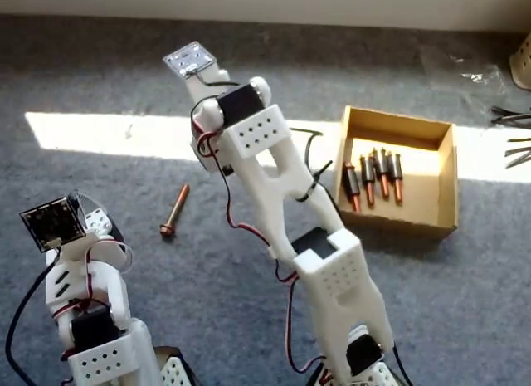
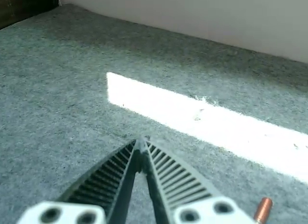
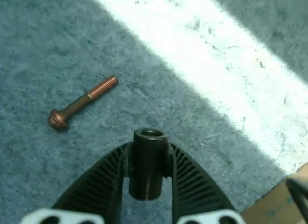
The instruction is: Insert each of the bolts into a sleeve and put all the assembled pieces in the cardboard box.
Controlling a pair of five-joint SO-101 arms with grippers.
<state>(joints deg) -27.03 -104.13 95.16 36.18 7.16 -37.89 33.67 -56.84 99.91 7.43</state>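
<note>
Clamping a dark sleeve (image 3: 147,173) between its black ribbed fingers (image 3: 103,183), the right hand (image 3: 148,151) hangs low over the grey carpeted surface (image 1: 207,311), with the sleeve's open bore turned toward the wrist camera. A single copper-coloured bolt (image 3: 82,102) lies flat on the carpet near that hand, apart from it and untouched. Its flanged head and threaded end are both in plain sight, and it sits in the shade just short of a bright band of sunlight (image 1: 99,133) that crosses the surface. From above, the bolt rests between the two arms, its head toward the arms' bases. The white right arm (image 1: 282,178) stretches across the middle of the scene, between the bolt and the cardboard box (image 1: 448,187). The box sits well apart from the bolt, partly in the sunlight. On its floor lies a short row of assembled pieces (image 1: 377,177), side by side, each a copper bolt seated in a dark sleeve. The left arm (image 1: 91,295) stands at the near corner. Its left hand (image 2: 142,149) is pressed together at the tips with nothing between them, poised above bare carpet, and the bolt's threaded end shows just beside one finger base.
</note>
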